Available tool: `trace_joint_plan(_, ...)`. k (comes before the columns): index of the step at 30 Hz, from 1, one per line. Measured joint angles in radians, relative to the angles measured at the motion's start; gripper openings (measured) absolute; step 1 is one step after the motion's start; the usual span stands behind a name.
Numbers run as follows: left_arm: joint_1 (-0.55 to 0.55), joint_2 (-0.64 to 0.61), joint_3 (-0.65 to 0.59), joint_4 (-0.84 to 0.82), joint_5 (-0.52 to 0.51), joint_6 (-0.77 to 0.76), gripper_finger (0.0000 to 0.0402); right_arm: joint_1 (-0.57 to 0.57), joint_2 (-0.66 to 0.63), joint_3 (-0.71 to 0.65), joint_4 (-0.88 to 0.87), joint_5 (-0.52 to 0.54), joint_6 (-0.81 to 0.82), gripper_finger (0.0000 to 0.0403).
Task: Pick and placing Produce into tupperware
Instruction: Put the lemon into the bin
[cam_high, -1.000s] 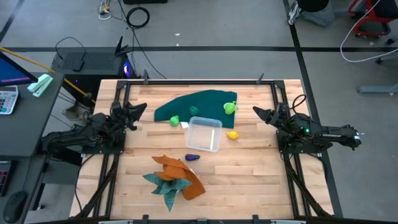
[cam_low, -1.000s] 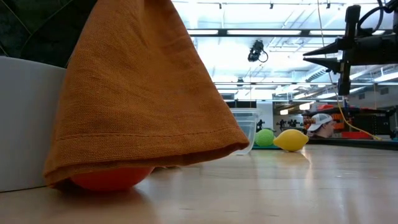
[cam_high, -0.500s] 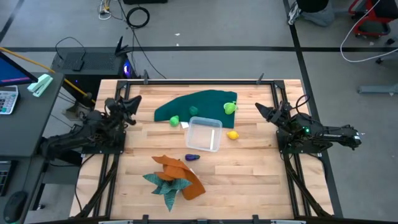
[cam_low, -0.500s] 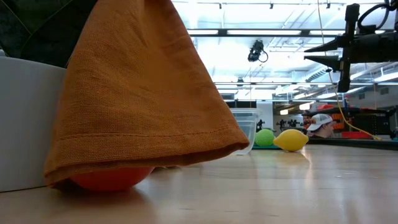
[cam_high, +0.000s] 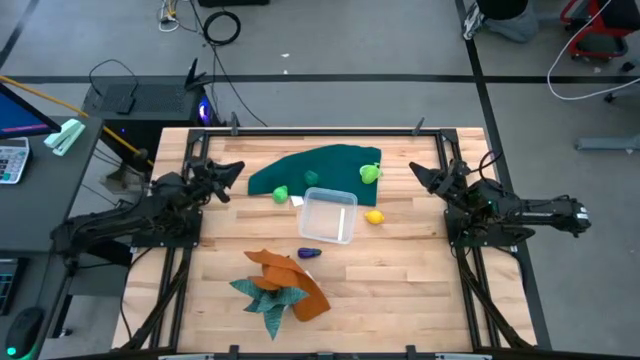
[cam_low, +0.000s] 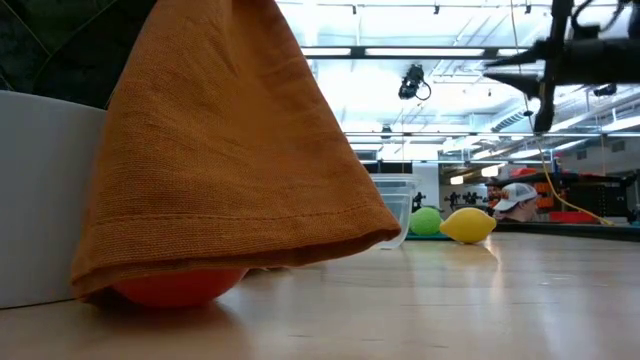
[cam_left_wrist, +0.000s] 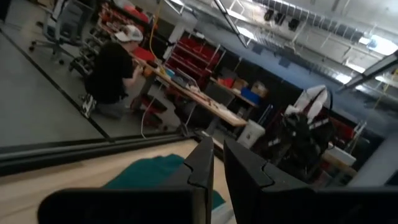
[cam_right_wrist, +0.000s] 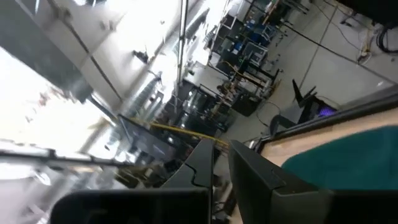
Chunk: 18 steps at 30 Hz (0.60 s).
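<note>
The clear tupperware stands mid-table, and shows in the low view. A yellow toy lies just right of it. A light green toy and a green toy rest on the edge of the dark green cloth. A purple toy lies near the tub's near side. A red toy sits under the orange cloth. My left gripper hovers left of the cloth, shut. My right gripper hovers right of it, shut.
An orange cloth and a potted plant sit near the table's near edge. Black frame rails run along the table's left and right sides. Bare wood lies right of the tub. A person is in the room beyond.
My right gripper has risen a little above the table's right side. My left gripper has shifted slightly toward the table's middle. No toy or cloth has moved.
</note>
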<state>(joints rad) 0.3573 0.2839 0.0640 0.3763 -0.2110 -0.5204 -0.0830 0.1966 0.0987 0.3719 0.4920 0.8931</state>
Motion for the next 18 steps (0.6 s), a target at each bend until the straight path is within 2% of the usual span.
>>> trace_joint_plan(5,0.0,0.039,0.002,0.022,0.02,0.001,0.004,0.0,0.207,0.178,-0.047,-0.002,-0.152,0.0017)
trace_joint_plan(8,0.0,0.05,0.002,0.023,0.052,0.001,0.004,-0.001,0.319,0.314,-0.194,-0.011,-0.209,0.0017)
trace_joint_plan(13,0.0,0.05,0.002,0.036,0.103,-0.008,0.0037,-0.038,0.479,0.557,-0.537,-0.117,-0.231,0.0015)
trace_joint_plan(18,0.0,0.05,0.002,0.079,0.105,-0.052,0.004,-0.125,0.598,0.775,-0.715,-0.25,-0.342,0.0008)
